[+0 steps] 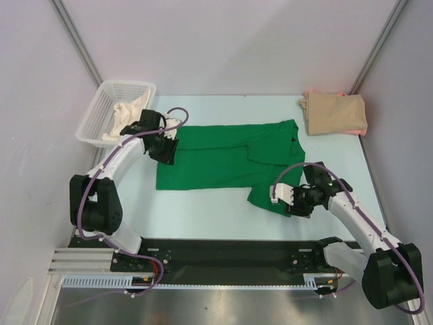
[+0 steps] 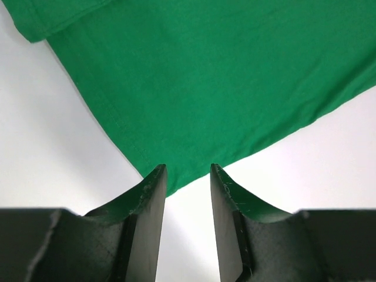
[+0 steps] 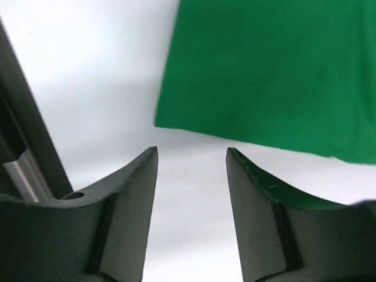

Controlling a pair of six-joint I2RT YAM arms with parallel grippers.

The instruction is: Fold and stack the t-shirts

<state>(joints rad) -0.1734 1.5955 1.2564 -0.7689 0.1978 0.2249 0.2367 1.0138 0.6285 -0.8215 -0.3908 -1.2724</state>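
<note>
A bright green t-shirt [image 1: 216, 162] lies partly folded across the middle of the table. My left gripper [image 1: 166, 153] hovers over its near left corner. In the left wrist view the gripper [image 2: 188, 171] is open, with the green t-shirt's [image 2: 223, 76] corner lying just below the gap between the tips and not pinched. My right gripper [image 1: 289, 201] is at the shirt's near right part. In the right wrist view it [image 3: 191, 151] is open over bare table, the green fabric [image 3: 270, 76] a short way beyond the tips. A folded tan t-shirt [image 1: 335, 113] with a pink edge lies at the back right.
A white mesh basket [image 1: 101, 101] stands at the back left with a cream cloth [image 1: 127, 112] in it. Grey walls close in the table at the back and on both sides. The black rail [image 1: 223, 254] with the arm bases runs along the near edge.
</note>
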